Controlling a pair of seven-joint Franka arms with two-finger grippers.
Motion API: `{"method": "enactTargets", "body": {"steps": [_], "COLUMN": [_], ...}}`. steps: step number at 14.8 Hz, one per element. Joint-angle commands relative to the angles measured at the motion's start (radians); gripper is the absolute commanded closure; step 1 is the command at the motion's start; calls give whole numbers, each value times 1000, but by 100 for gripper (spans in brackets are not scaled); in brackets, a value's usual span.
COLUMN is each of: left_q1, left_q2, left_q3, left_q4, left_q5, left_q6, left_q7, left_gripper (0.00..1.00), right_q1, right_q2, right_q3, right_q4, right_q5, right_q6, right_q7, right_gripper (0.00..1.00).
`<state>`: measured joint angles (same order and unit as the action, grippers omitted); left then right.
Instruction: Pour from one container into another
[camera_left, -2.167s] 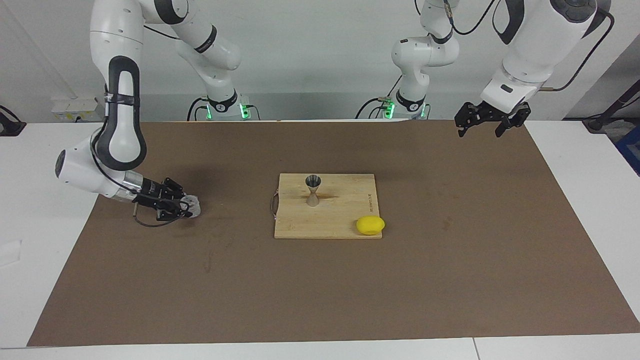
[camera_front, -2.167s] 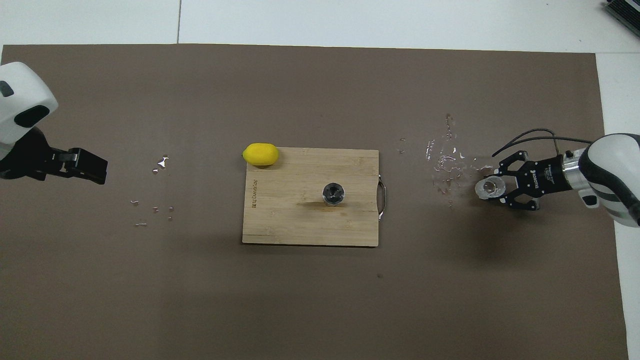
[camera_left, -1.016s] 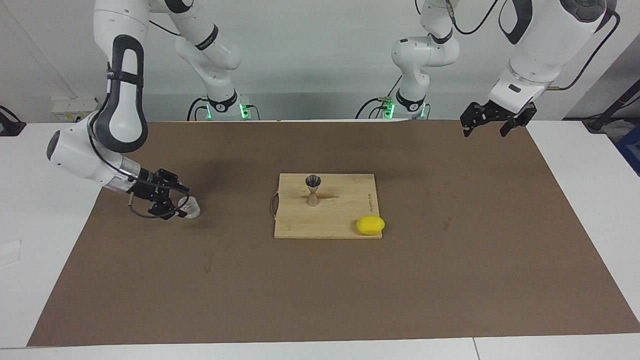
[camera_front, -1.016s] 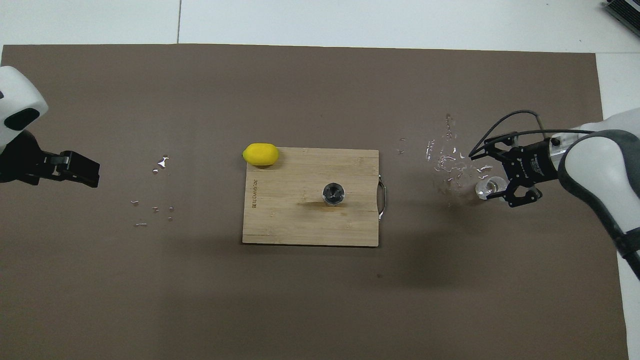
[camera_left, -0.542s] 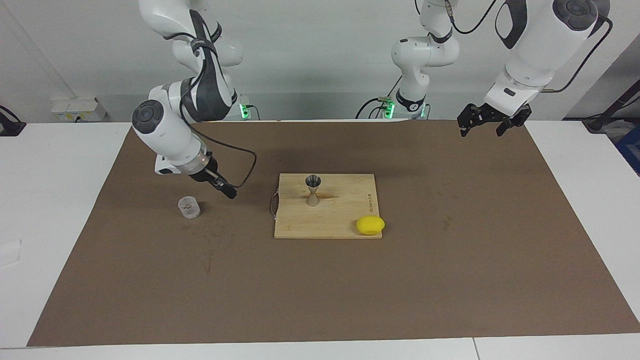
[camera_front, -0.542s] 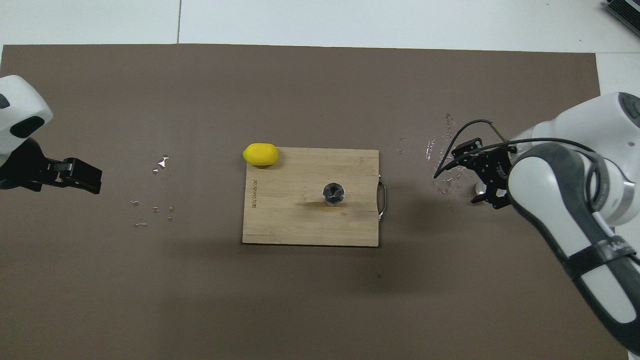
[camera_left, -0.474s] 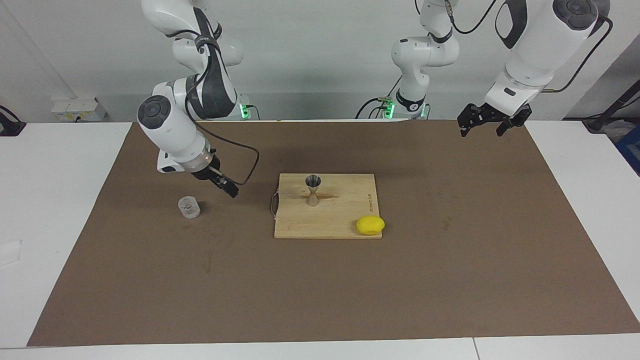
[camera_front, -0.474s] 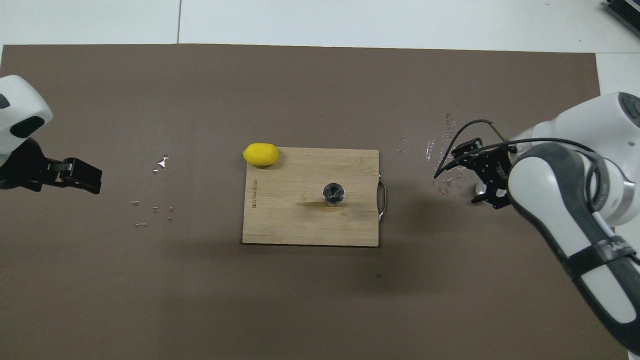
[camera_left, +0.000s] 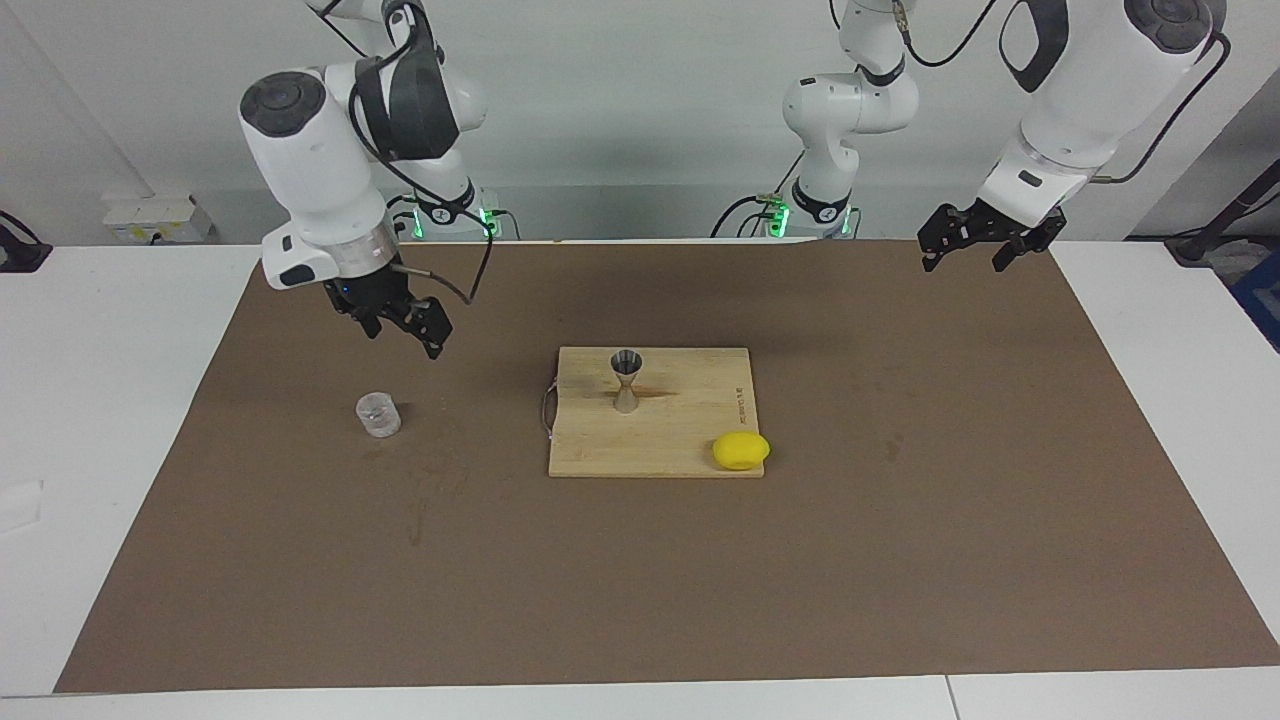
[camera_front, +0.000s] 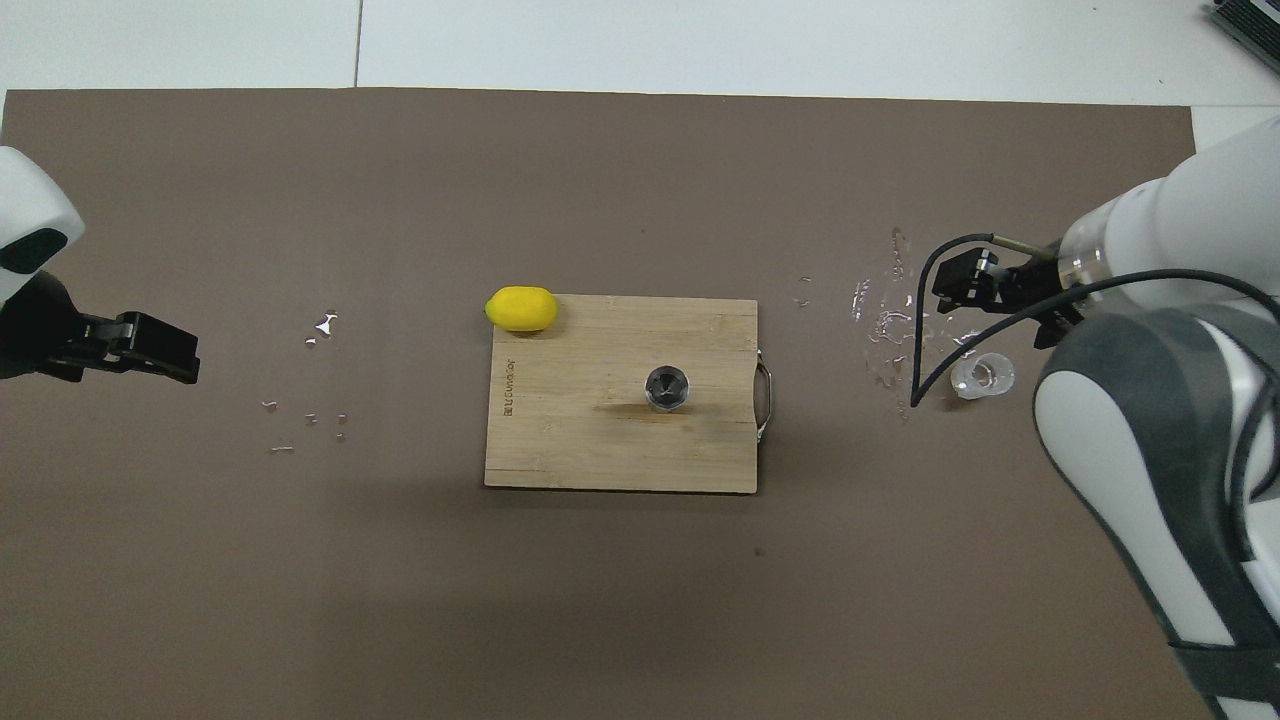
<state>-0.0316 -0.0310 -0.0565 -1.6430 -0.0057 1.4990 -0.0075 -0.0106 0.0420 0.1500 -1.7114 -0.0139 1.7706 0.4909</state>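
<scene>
1. Right pincer (camera_left: 405, 322) hangs in the air over the brown mat (camera_left: 900, 560), near the glass cup (camera_left: 378, 415) but clear of it; fingers spread, nothing held. Left pincer (camera_left: 984, 245) waits over the mat's side edge at the left arm's end, spread wide, empty
2. Glass cup stands upright on the mat toward the right arm's end, well apart from the cutting board (camera_left: 690, 440). Jigger (camera_left: 626, 380) stands upright on the board; lemon (camera_left: 741, 450) rests at the board's corner farthest from the robots
3. Risk: cup is clear glass, and wet splashes (camera_front: 890, 320) lie on the mat beside it. A wet wall may slip in the grip, or a finger coming down off-centre may knock the cup over
4. Risk: jigger has a narrow waist and a small mouth. A hurried tilt would likely overshoot, and any brush from cup or pincer could topple it
5. Risk: the right arm's loose cable (camera_front: 925, 330) dangles close to the cup and might drag it
6. Room: open mat between cup and board; only the board's metal handle (camera_left: 546, 408) sits on that edge. Mat margins wide all round
</scene>
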Motion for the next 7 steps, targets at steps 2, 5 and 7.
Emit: {"method": "enactTargets", "body": {"steps": [2, 5, 7], "left_q1": [9, 9, 9], "left_q2": [-26, -26, -26], "left_q3": [0, 0, 0], "left_q4": [-23, -24, -24], "left_q5": [-16, -16, -16], "left_q6": [21, 21, 21], "left_q7": [11, 9, 11], "left_gripper": [0, 0, 0], "right_q1": [-23, -43, -43], "right_q2": [-7, -27, -30], "right_q3": [-4, -3, 0], "right_q4": [84, 105, 107], "right_q5": [-26, -35, -35], "right_q6": [-104, -160, -186], "right_q7": [-168, -251, -287], "right_gripper": [1, 1, 1]}}
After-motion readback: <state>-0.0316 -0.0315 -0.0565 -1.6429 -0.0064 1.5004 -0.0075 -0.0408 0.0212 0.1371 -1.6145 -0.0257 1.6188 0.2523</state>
